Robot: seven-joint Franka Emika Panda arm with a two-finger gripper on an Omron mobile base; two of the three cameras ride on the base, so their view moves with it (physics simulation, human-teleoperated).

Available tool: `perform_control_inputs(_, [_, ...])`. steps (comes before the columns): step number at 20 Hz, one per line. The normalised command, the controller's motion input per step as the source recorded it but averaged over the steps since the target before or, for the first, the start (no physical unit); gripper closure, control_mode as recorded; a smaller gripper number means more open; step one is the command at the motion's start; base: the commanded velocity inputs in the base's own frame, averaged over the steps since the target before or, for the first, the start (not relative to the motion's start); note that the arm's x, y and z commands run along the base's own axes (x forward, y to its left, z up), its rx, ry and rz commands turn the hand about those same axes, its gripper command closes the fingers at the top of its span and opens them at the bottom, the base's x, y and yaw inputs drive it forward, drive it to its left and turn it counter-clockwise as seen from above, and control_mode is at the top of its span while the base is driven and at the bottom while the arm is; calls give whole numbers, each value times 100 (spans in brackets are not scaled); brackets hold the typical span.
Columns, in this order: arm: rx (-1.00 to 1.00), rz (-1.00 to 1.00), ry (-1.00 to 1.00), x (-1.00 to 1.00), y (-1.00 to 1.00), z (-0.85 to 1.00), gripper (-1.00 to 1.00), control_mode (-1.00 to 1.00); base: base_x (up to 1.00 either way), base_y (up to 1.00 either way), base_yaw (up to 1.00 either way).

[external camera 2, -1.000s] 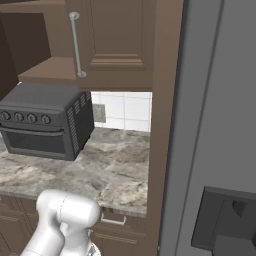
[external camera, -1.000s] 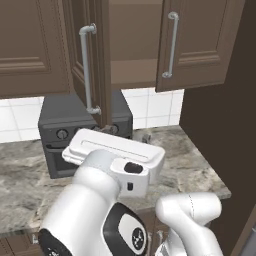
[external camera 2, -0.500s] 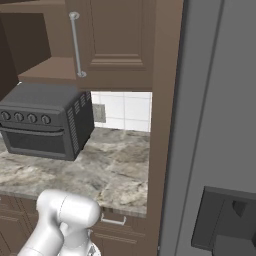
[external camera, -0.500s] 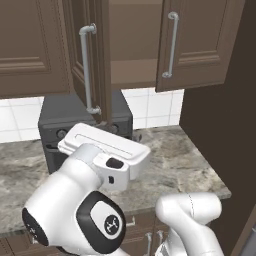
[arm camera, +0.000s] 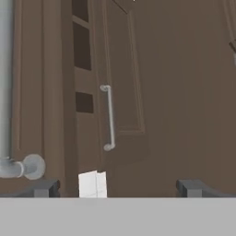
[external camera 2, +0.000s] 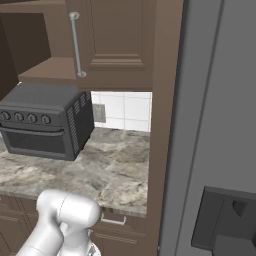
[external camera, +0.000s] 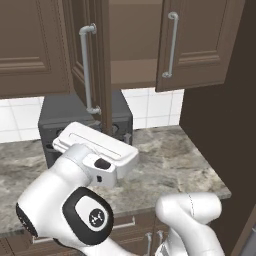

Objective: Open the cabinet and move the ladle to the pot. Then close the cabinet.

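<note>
The cabinet (external camera: 135, 45) has its left door (external camera: 100, 65) swung out edge-on toward me, with its bar handle (external camera: 86, 70) facing left. The right door (external camera: 200, 40) is shut. My white hand (external camera: 95, 152) hovers over the counter just below the open door. In the hand view my gripper (arm camera: 117, 186) is open with nothing between its fingertips (arm camera: 44, 186). It looks up at the open door's handle (arm camera: 5, 83) close on the left and the shut door's handle (arm camera: 109, 117) farther off. The ladle and the pot are out of view.
A dark toaster oven (external camera 2: 45, 125) stands on the marble counter (external camera 2: 115, 165) under the cabinet, right behind my hand. A tall grey fridge (external camera 2: 220, 125) and a brown side panel (external camera 2: 162, 125) close off the right. Drawers with silver pulls (external camera 2: 114, 220) run below the counter.
My arm has rolled and its hand has slid slightly left and up over the counter. The cabinet doors have not moved and the gripper stays open.
</note>
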Motion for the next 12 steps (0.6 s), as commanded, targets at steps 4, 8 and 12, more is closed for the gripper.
perform_control_inputs(4, [0, 0, -2, 34, 0, -14, -100, -100, 0, 0, 0])
perform_control_inputs(8, [0, 0, -2, 28, 3, -14, -100, -100, 0, 0, 0])
perform_control_inputs(12, [0, -1, -3, 29, 17, -12, -100, -100, 0, 0, 0])
